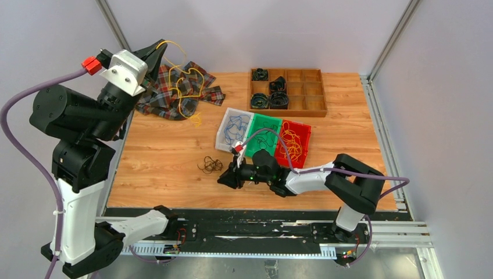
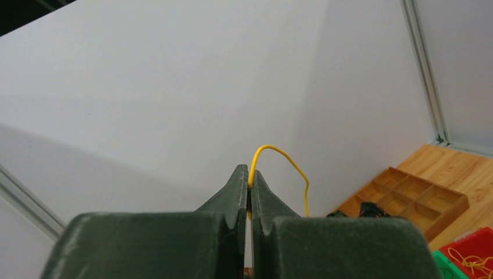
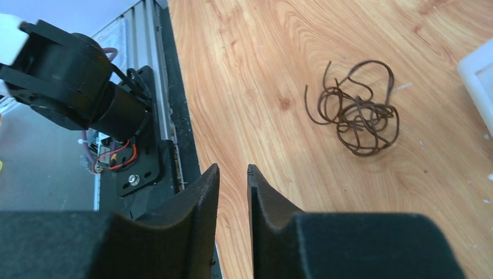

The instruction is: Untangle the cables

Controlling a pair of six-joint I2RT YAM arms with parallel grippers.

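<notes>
Top view, left gripper (image 1: 156, 57): you had it raised high at 10 o'clock, lifting the yellow cable (image 1: 186, 75) so its loops hung free over the plaid cloth (image 1: 156, 100).
Top view, dark cable clump (image 1: 210, 165): it lay on the table (image 1: 163, 151), near your right gripper (image 1: 225, 179) at its 10 o'clock.
Left wrist view, jaws: closed tight on the yellow cable, which arched out toward 1 o'clock.
Right wrist view, jaws: a narrow gap, nothing held. The clump sat at 2 o'clock, apart from the tips. I judged this a line-up for a pick.
</notes>
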